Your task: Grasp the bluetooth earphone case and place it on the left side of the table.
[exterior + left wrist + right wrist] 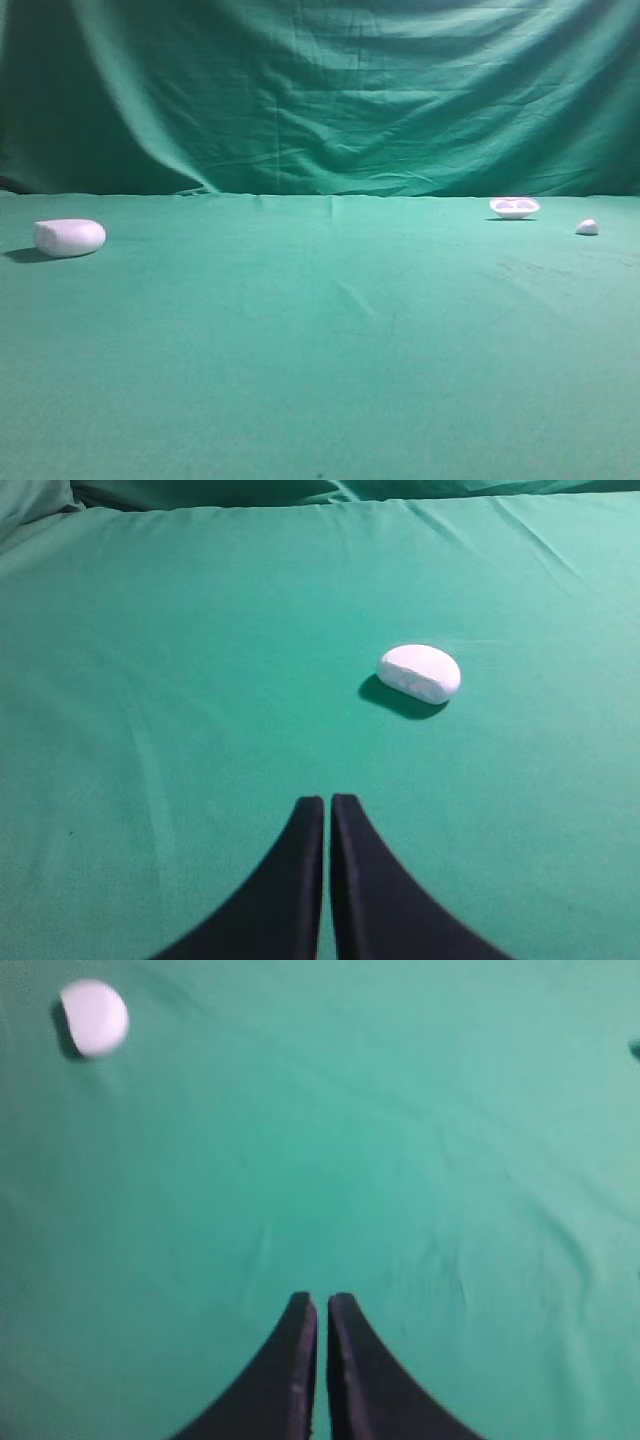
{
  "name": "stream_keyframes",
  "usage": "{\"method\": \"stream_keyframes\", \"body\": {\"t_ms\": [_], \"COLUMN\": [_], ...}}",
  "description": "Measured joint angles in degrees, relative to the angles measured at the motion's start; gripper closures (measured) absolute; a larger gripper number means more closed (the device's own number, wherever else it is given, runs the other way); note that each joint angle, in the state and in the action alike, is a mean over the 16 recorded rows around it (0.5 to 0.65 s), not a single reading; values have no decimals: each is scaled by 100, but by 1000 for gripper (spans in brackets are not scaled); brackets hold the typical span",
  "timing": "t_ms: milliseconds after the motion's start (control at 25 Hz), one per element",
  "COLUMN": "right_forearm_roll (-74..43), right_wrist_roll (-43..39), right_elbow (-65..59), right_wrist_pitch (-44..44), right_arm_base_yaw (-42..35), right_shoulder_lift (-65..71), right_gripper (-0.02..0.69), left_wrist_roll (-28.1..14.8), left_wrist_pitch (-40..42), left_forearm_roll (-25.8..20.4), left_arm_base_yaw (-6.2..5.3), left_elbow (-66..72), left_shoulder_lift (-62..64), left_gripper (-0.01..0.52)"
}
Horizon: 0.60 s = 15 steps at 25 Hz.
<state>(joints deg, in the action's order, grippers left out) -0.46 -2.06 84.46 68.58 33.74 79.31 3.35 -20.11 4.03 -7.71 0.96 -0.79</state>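
Nearest in the two wrist views are the grippers themselves, each a pair of plain black curved fingers with no brand, label or writing to be read on them. The left gripper [327, 802] has its fingers pressed together with only a hairline seam between them and nothing held; it hangs above the table [180, 700], angled forward and down over the green cloth. The right gripper [320, 1300] is likewise closed on nothing, its tips nearly meeting, and it too looks down on bare cloth. Neither arm appears in the high view. Ahead of the left gripper and a little to its right, well apart from the fingertips, lies the bluetooth earphone case [420, 672], a smooth white pebble resting on the cloth with a dark shadow beside it; no marking can be made out on it. In the high view it sits near the table's left edge. The right wrist view shows a blurred white object at its upper left corner. Farther back on the right are a shallow white dish [514, 207] and a small white bud [587, 227], apart from each other. Behind the creased tabletop hangs a folded green curtain [330, 90].
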Motion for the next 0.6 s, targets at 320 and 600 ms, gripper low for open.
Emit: {"method": "stream_keyframes", "body": {"t_ms": [320,600], "right_forearm_roll": [31,101], "right_wrist_roll": [8,69], "right_elbow": [-2076,-3431], "right_wrist_pitch": [-1038,-2074], "right_arm_base_yaw": [-136,-142], "right_shoulder_lift": [-2273,-3938], "right_gripper": [665,665], "left_wrist_roll": [0,0], "left_wrist_pitch": [0,0], "left_forearm_roll": [0,0], "left_arm_base_yaw": [0,0], "left_elbow": [0,0], "left_shoulder_lift": [0,0], "left_gripper": [514,514]}}
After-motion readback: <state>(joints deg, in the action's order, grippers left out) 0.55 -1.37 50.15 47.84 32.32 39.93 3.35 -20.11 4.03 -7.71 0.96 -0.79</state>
